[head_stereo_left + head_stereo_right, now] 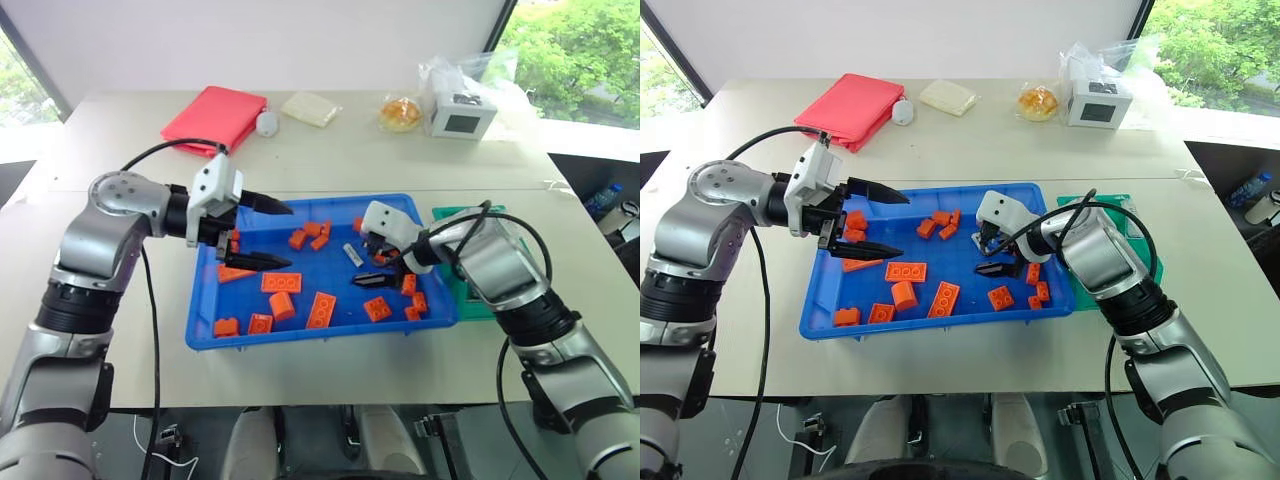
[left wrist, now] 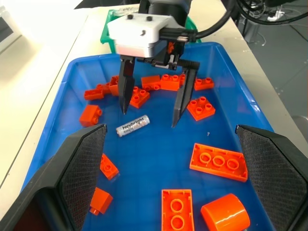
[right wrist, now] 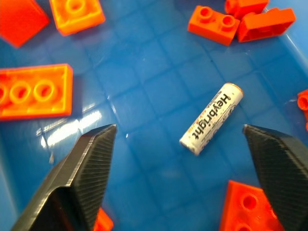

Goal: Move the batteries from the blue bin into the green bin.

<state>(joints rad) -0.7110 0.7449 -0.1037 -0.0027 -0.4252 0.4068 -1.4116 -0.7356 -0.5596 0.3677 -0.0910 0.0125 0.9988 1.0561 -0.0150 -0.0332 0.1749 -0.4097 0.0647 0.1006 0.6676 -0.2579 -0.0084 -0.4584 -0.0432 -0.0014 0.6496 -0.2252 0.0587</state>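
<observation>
The right gripper hangs with its two black fingers spread wide just above a small silver-grey metallic battery, which lies free on the floor of the large shallow blue plastic bin among orange toy bricks. The left gripper, also spread and empty, hovers over the bin's left part. The small green plastic bin sits beside the blue one on the desk. The battery lies slantwise between the fingers, so closing could roll it aside or catch a nearby brick.

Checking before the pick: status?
Right gripper open above battery in blue bin. Left gripper open, empty. Orange bricks around, none touching the battery.
</observation>
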